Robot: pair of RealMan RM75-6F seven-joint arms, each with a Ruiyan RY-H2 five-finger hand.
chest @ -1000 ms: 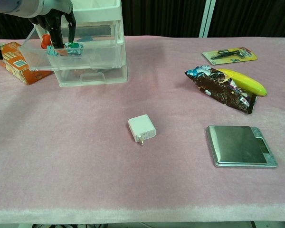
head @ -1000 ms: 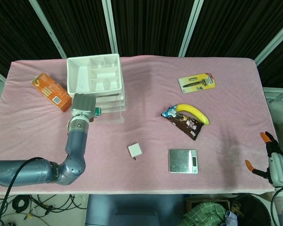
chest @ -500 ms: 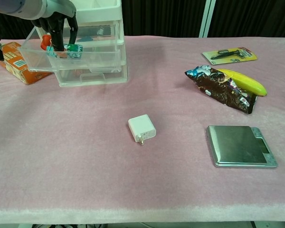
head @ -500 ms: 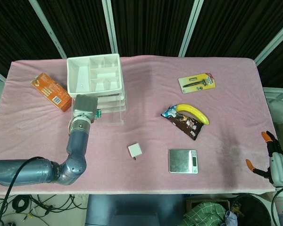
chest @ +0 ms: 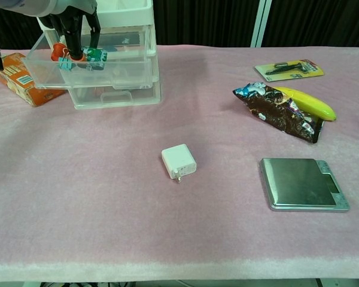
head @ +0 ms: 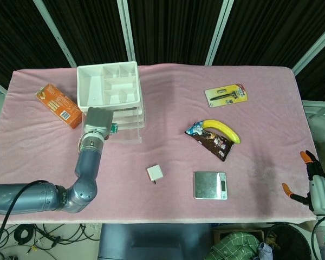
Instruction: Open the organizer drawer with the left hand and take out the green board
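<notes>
Green board (chest: pixel 96 57) sits pinched in my left hand (chest: pixel 78 30), inside the pulled-out clear drawer (chest: pixel 90 72) of the white organizer (head: pixel 109 95); fingers (chest: pixel 67 37) dark, reaching down around it. Small teal clip and orange bit beside the fingers, too small to identify. From the head view my left hand (head: pixel 96 122) covers the drawer front, with a green corner of the board (head: pixel 113 128) showing at its right edge. Right hand (head: pixel 314 181) hangs off the worktop's (head: pixel 260 108) far right edge, fingers apart, holding nothing, orange tips visible. On the pink cloth: orange box (head: pixel 58 104) left of the organizer, white charger (chest: pixel 179 162) near centre, silver scale (chest: pixel 303 184), banana (chest: pixel 305 101) lying against a snack bag (chest: pixel 275 110), carded razor (chest: pixel 289 69) further back.
</notes>
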